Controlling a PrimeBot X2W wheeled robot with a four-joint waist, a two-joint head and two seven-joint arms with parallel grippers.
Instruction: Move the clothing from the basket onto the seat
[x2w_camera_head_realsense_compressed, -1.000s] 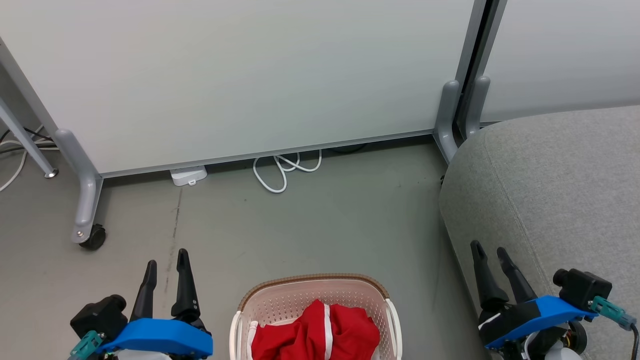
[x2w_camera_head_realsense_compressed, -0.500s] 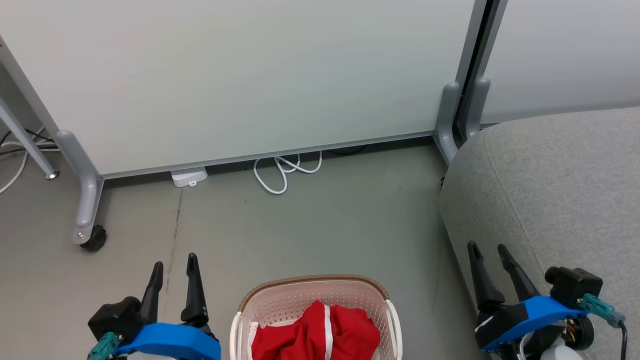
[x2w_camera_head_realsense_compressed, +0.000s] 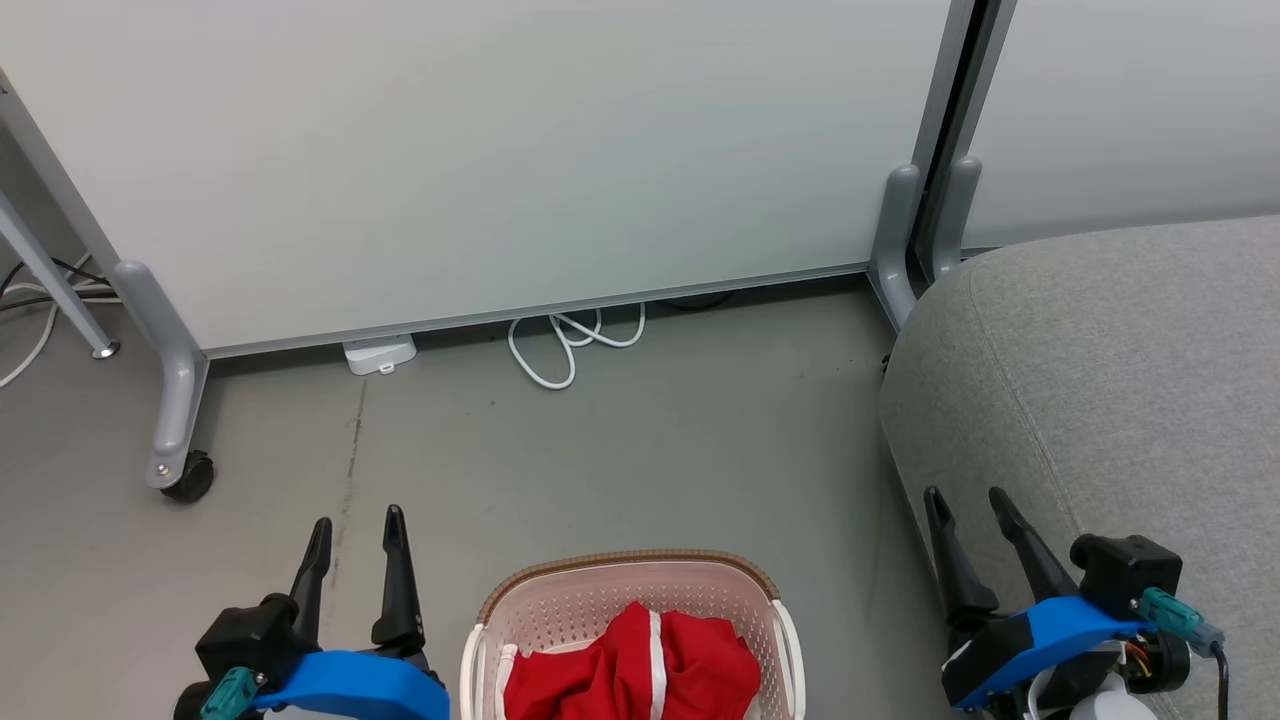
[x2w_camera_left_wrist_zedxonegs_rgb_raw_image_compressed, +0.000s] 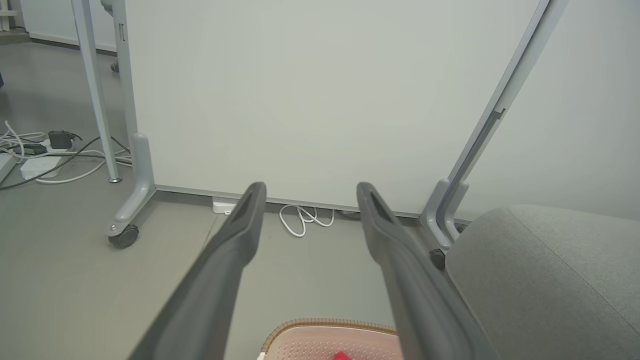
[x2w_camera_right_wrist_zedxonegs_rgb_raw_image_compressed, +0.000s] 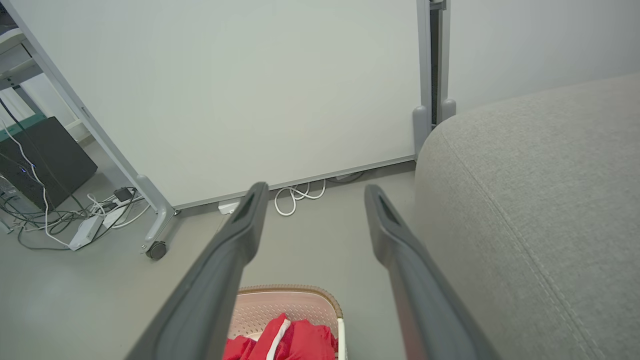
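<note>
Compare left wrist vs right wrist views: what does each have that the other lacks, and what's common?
Left wrist, not right wrist: the left gripper, open.
Right wrist, not left wrist: the right gripper, open; a black box on the floor; the white stripe on the red clothing.
Both: the basket with some red in it, the sofa, the white board, its wheel, and the looped white cable.

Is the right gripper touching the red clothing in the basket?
Apart. The head view shows the open right gripper by the seat edge, with a strip of bare floor between it and the basket holding the clothing.
</note>
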